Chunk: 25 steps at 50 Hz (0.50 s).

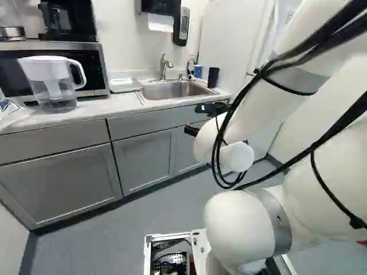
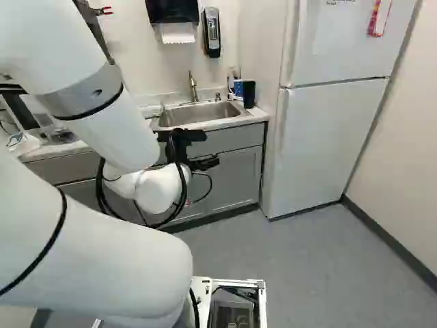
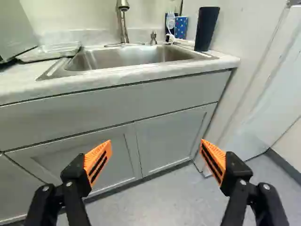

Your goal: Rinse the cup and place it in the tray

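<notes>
A: End effector point(image 1: 191, 118)?
B: Wide open, nothing between the orange pads point(image 3: 98, 161). It's aimed at gray cabinets point(image 3: 171, 139) under the surface point(image 3: 19, 82).
A: Cup?
B: Dark cup point(image 3: 206, 29), upright on the surface beyond the sink's point(image 3: 127, 56) corner, near the fridge point(image 2: 324, 137). Blue dotted container point(image 3: 181, 28) just beside it.
A: Tray?
B: Clear tray point(image 3: 49, 52), on the surface between sink and microwave point(image 1: 97, 63). Pitcher point(image 1: 53, 86) in front of the microwave.
A: Room?
B: Faucet point(image 2: 193, 87) behind the sink, paper towel dispenser point(image 2: 172, 10) and soap dispenser point(image 2: 212, 33) on the wall above, gray floor point(image 2: 307, 253) below. Next.
</notes>
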Tool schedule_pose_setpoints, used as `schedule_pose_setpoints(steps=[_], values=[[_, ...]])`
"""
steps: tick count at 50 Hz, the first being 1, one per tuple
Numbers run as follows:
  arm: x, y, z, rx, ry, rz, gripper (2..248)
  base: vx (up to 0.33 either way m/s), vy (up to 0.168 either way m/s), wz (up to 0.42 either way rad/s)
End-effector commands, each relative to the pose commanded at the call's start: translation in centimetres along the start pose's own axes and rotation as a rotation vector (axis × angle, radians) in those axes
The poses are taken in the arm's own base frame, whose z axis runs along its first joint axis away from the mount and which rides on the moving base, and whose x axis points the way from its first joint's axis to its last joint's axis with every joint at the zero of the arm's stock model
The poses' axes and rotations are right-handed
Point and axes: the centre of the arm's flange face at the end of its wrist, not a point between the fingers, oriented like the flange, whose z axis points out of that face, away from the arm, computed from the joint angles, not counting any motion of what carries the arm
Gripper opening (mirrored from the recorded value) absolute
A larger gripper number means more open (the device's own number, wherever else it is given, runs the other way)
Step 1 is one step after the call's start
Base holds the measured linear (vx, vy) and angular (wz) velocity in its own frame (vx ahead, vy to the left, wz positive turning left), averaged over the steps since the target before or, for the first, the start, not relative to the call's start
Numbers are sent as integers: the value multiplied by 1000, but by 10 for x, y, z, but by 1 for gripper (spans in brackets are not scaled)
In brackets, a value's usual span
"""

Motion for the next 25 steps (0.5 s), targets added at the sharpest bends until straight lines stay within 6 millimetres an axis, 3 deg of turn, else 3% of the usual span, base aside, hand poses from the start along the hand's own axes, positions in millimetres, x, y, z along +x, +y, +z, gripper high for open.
schedule_pose_setpoints(steps=[25], values=[[36, 0, 15, 1, 74, 0, 247, 0, 0, 0]])
